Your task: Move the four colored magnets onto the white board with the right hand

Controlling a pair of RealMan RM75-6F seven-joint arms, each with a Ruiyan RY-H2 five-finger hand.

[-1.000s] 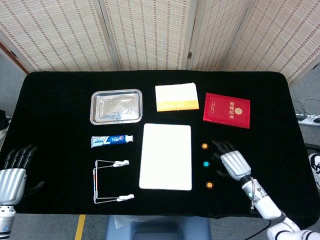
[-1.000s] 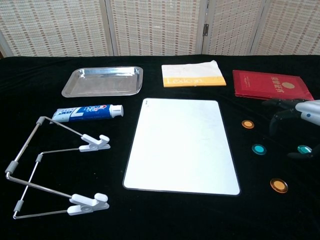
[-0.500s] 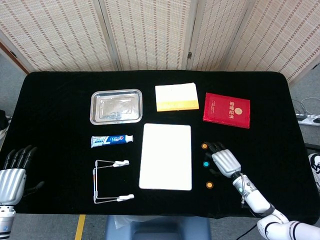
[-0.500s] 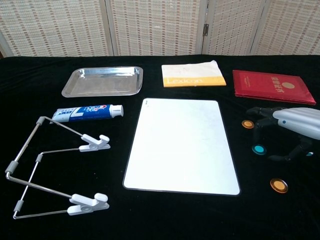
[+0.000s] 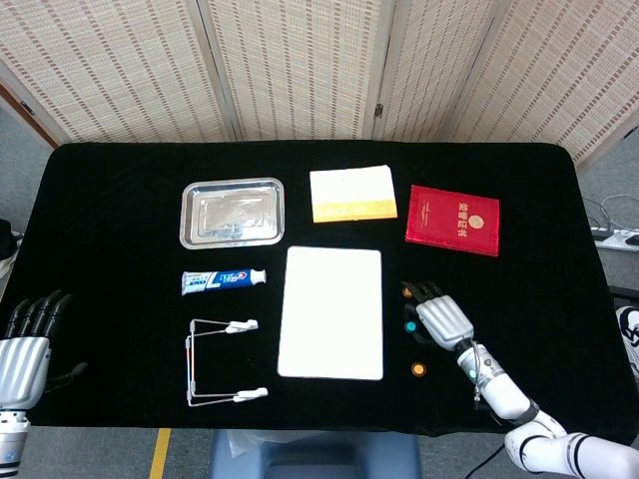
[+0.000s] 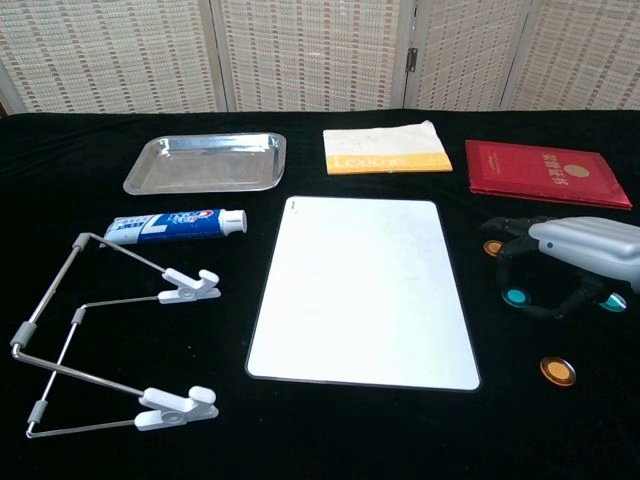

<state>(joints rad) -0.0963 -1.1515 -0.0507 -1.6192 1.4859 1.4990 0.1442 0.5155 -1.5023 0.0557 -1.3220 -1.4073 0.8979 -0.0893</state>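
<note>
The white board [image 6: 363,289] lies flat on the black table [image 5: 120,200], and everything else is placed here by it. Just to its right, the right hand [image 6: 577,250] hovers low over a column of small round magnets, fingers curled downward and spread — nothing is visibly pinched between them, though whether a fingertip touches a magnet cannot be told. An orange magnet [image 6: 492,247] sits at the fingertips, right of the board's upper half. A teal magnet [image 6: 516,297] lies between the tips of the thumb and forefinger, right of the board's middle. A second teal magnet [image 6: 614,302] peeks out farther right, partly hidden behind the hand. Another orange magnet [image 6: 557,371] lies clear of the hand, off the board's lower right corner. None of the four is on the board.

The left hand [image 5: 25,349] hovers far to the board's left at the table edge, fingers apart, holding nothing.

Behind the board lies a yellow-and-white booklet [image 6: 385,150]; behind and to the right, a red booklet [image 6: 543,172]. Behind and to the left sits a metal tray [image 6: 207,162], with a toothpaste tube [image 6: 176,225] just left of the board's upper corner — below it, a wire frame with white clips [image 6: 110,335]
</note>
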